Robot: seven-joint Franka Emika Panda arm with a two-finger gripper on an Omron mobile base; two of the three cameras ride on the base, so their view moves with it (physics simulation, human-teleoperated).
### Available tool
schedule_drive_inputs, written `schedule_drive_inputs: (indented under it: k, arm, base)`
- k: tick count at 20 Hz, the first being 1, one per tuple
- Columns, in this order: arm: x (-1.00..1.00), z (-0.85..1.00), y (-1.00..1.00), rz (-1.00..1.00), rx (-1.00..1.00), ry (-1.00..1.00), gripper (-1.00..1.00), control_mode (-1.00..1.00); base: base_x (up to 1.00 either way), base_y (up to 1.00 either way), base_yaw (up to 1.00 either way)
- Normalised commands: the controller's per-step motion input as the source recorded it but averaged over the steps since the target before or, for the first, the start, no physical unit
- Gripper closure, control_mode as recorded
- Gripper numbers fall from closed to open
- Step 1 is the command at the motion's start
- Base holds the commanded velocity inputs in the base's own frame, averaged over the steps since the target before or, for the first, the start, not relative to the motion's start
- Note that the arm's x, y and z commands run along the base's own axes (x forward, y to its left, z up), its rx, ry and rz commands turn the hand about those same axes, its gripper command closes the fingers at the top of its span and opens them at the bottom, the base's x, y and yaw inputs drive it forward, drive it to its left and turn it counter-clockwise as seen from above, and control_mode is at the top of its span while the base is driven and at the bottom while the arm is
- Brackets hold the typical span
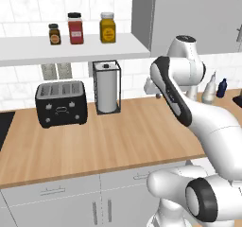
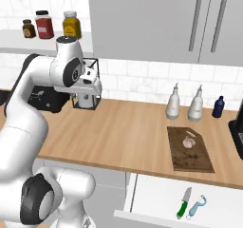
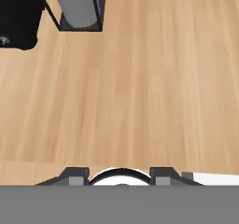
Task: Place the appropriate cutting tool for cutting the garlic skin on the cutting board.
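In the left base view the arm is folded high over the light wood counter [image 1: 108, 136], its hand near the paper towel holder [image 1: 107, 86] and well off from the toaster [image 1: 61, 103]; nothing here shows the fingers clearly. In the right base view the gripper [image 2: 86, 98] hangs above the counter just in front of the towel holder, and whether its fingers are apart or together cannot be told, though it seems to carry nothing. Far to the side of it lies the cutting board [image 2: 191, 150] with the garlic [image 2: 189, 142] resting on its upper part; below the board, in the open drawer [image 2: 156, 201], lies the cutting tool [image 2: 183, 203] with its green handle, just beside a pale blue peeler [image 2: 197, 206]. In the hand view the finger tips [image 3: 74, 174] barely rise over bare counter, the towel holder at the top. The task looks barely begun: the approach step. Next the hand must travel across toward the drawer, descend and close on the green handle.
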Motion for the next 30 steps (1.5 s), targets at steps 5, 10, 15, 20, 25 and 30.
schedule_drive_inputs:
  k: [5, 10, 15, 20, 25, 30]
  arm:
    - [-0.71, -0.17, -0.75, -0.12, 0.16, -0.16, -1.0, -1.0]
    - [-0.81, -0.43, -1.0, -0.3, 0.14, -0.02, -1.0, -1.0]
    - [-0.66, -0.5, -1.0, -0.29, 0.15, 0.01, -1.0, -1.0]
    - [-0.26, -0.57, -1.0, -0.21, 0.13, 0.14, -1.0, -1.0]
    - [0.04, -0.35, -0.96, -0.05, 0.18, 0.16, -1.0, -1.0]
    - [0.06, -0.5, -0.58, -0.01, 0.13, 0.05, -1.0, -1.0]
  base:
    - [0.0, 0.0, 0.0]
    - [0.0, 0.0, 0.0]
    - [0.0, 0.0, 0.0]
    - [0.0, 0.0, 0.0]
    - [0.0, 0.0, 0.0]
    - [0.0, 0.0, 0.0]
